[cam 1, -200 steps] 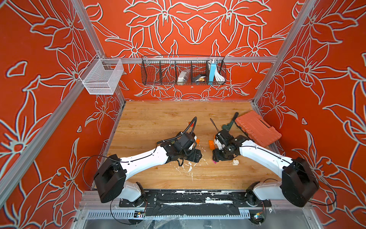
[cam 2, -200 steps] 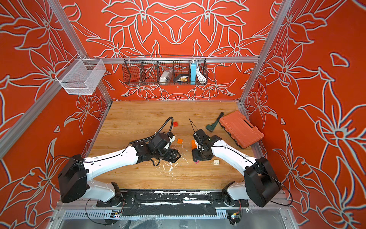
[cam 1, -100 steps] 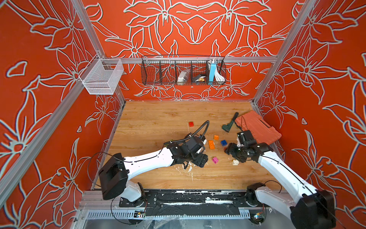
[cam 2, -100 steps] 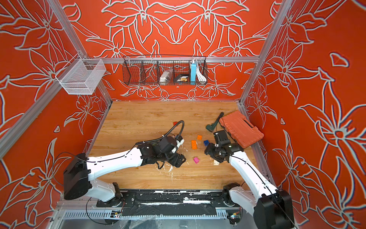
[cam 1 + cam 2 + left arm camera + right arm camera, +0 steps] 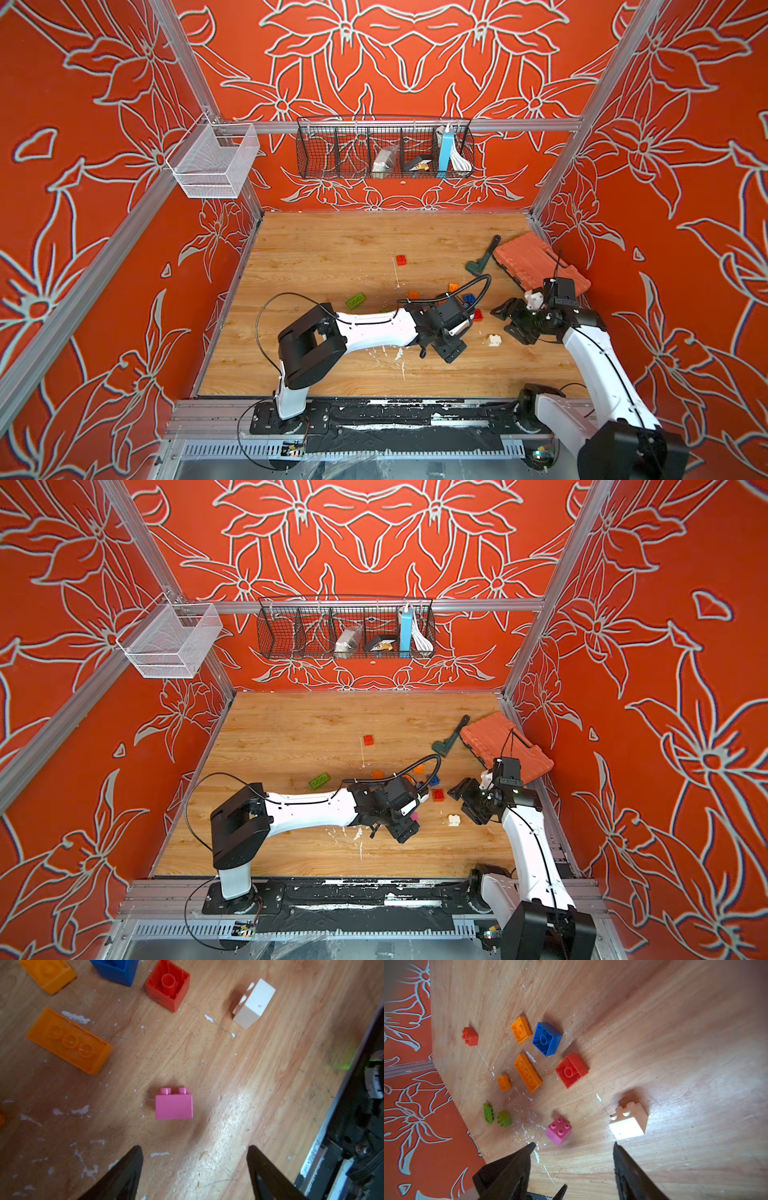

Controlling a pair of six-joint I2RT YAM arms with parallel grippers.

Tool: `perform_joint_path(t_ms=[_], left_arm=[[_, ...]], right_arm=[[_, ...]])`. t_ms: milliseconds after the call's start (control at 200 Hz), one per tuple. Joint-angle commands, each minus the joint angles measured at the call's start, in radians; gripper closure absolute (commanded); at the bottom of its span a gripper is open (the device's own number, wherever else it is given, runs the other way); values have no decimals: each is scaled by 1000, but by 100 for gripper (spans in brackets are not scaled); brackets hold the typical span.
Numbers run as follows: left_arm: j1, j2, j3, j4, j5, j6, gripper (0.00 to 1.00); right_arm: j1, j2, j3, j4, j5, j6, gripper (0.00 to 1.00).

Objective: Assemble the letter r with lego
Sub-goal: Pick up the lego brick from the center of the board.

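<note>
Loose lego bricks lie scattered on the wooden table (image 5: 332, 249). In the left wrist view a pink brick (image 5: 174, 1106) lies on its side just ahead of my open left gripper (image 5: 193, 1148), with nothing between the fingers. Beyond it are a white brick (image 5: 253, 1003), an upturned red brick (image 5: 168, 985), a blue brick (image 5: 116, 969) and a long orange brick (image 5: 69, 1041). My right gripper (image 5: 574, 1144) is open and empty, with the pink brick (image 5: 559, 1131) and white brick (image 5: 629, 1122) just ahead. Two lime green bricks (image 5: 504, 1119) and a small red brick (image 5: 469, 1036) lie farther off.
An orange-red ribbed case (image 5: 536, 262) lies at the right edge, beside a dark green tool (image 5: 482, 259). A black wire basket (image 5: 384, 147) hangs on the back rail and a white mesh basket (image 5: 214, 162) on the left wall. White paint flecks (image 5: 399, 353) mark the wood.
The left gripper has moved right and toward the front. The right arm has drawn back to the right, uncovering the bricks between the two grippers.
</note>
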Motion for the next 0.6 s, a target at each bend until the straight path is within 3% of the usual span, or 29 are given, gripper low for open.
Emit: perform_joint_path(t_ms=[0,125,290,595], left_arm=[[3,45,35,-7,-26,46,22],[3,85,53,-8,-72,54,25],[4,129,87,-17,-50,49,31],[4,180,117,-24,-53,35,49]], right_arm=[[-8,-11,-15,-37,-38,-29,34],[-10,-15,-9,-47,-34,-39,35],[-11,-16,-3,-55,-28,-51,35],[-11,-19,-2,-65,-22,-64,35]])
